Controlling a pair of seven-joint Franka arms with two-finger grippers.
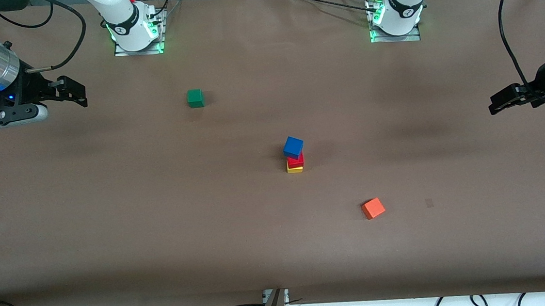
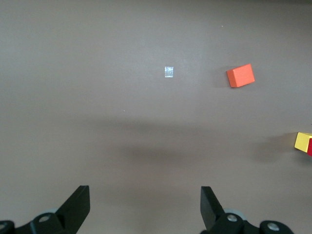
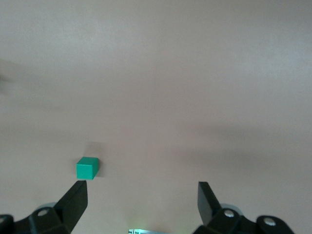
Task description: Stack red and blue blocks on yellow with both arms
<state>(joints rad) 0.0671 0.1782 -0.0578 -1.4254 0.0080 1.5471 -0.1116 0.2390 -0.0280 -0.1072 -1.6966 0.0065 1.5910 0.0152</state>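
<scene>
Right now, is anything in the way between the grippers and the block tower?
Nothing visible is. The blue block sits on the red block, which sits on the yellow block. Bare table lies between the tower and the left gripper, and between it and the right gripper. Both are open at the table's ends. The green cube and orange cube sit off to the sides.

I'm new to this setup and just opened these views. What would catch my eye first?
A small tower at mid-table: the blue block, turned askew, on the red block, on the yellow block. A green cube lies alone toward the right arm's end, an orange cube nearer the camera. The left gripper and right gripper hang open over the table's ends.
</scene>
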